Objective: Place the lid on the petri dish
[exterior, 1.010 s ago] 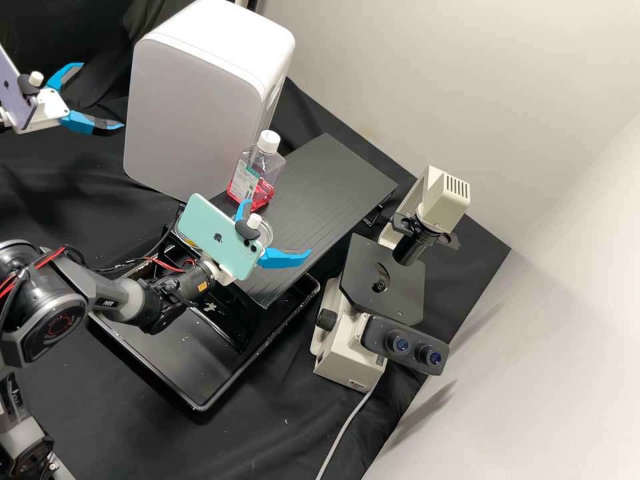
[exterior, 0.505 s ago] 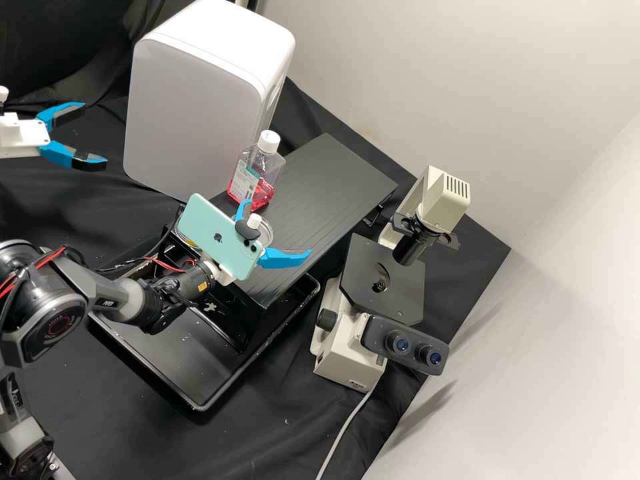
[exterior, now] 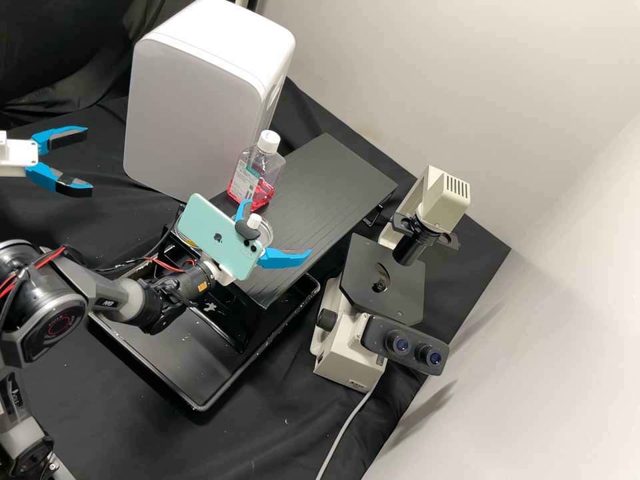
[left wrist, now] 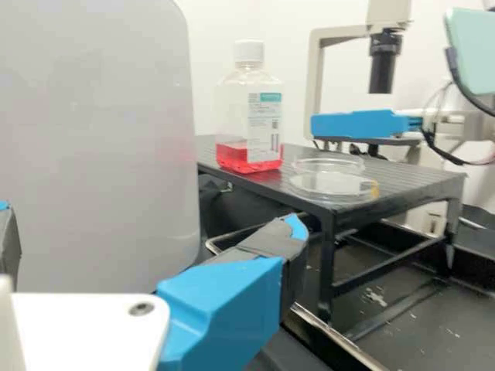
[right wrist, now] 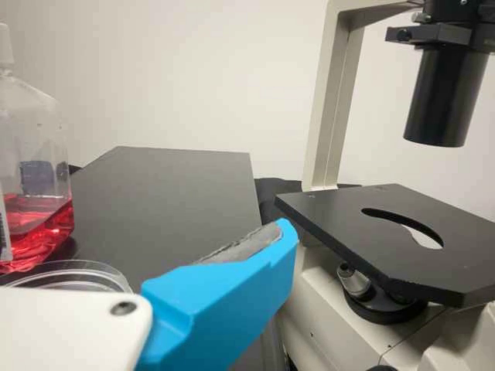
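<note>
A clear petri dish (left wrist: 331, 179) lies on the black raised platform (exterior: 327, 193), near its front corner. In the left wrist view it shows two round clear rims, one close behind the other; I cannot tell if the lid is on. My right gripper (exterior: 270, 233) hovers open just above the dish (exterior: 264, 230), and one of its blue fingers (left wrist: 363, 124) hangs over it. The dish's rim (right wrist: 69, 274) lies below that finger (right wrist: 232, 294). Far to the left, my left gripper (exterior: 85, 160) is open and holds nothing, over the black cloth beside the white box.
A tall white box (exterior: 207, 93) stands behind the platform. A bottle of red liquid (exterior: 257, 170) sits on the platform next to the dish. A microscope (exterior: 393, 287) stands to the right. The platform rests in a black tray (exterior: 200, 373).
My left gripper has come down and a little to the left, staying open. The right arm and the dish have not moved.
</note>
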Robot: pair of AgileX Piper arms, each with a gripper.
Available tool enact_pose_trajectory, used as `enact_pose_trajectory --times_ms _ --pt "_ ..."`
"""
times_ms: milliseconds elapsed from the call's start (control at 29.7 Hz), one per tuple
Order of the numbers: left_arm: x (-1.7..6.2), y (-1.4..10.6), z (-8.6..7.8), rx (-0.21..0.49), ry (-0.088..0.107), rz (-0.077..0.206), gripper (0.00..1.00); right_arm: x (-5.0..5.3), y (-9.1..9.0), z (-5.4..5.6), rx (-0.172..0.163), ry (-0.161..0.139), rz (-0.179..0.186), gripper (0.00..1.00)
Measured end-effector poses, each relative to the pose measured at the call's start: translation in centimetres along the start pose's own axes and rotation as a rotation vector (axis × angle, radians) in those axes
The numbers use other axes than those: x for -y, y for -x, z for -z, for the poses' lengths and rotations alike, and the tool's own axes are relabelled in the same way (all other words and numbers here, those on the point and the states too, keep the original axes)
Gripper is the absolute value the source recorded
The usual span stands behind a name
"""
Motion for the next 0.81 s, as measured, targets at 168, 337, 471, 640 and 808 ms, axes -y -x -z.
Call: enact_pose_trajectory --times_ms 168,337,471,640,808 --pt "0.57 0.2 -1.0 0.044 0.003 0.027 1.00 0.0 0.0 0.0 0.000 0.000 0.000 1.00" --pt "0.99 0.3 -1.8 0.080 -0.022 0.042 1.00 0.0 0.0 0.0 0.000 0.000 0.000 1.00" --pt "1.63 0.0 -1.9 0.050 -0.058 0.058 1.00 0.0 0.0 0.0 0.000 0.000 0.000 1.00" --pt "2.45 -0.4 -1.6 -0.021 -0.072 0.081 1.00 0.0 0.0 0.0 0.000 0.000 0.000 1.00" --pt "2.73 -0.4 -1.7 -0.028 -0.070 0.092 1.00 0.0 0.0 0.0 0.000 0.000 0.000 1.00"
